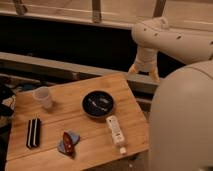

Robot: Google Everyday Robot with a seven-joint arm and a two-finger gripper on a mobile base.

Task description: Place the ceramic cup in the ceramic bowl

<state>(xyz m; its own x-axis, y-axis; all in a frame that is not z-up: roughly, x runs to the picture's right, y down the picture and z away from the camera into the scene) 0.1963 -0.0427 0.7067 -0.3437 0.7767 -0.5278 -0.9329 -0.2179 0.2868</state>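
The ceramic cup (43,96) is a small whitish tapered cup standing upright at the far left of the wooden table (75,145). The ceramic bowl (98,104) is round, black and glossy with pale streaks inside, and sits right of the table's middle, apart from the cup. My gripper (144,73) hangs from the white arm (170,40) above and beyond the table's far right corner, well away from both cup and bowl. It holds nothing that I can see.
A long white remote-like bar (116,131) lies just right of and in front of the bowl. A black rectangular object (33,133) lies at the front left. A red and blue object (67,143) lies at the front middle. My white body (182,125) fills the right side.
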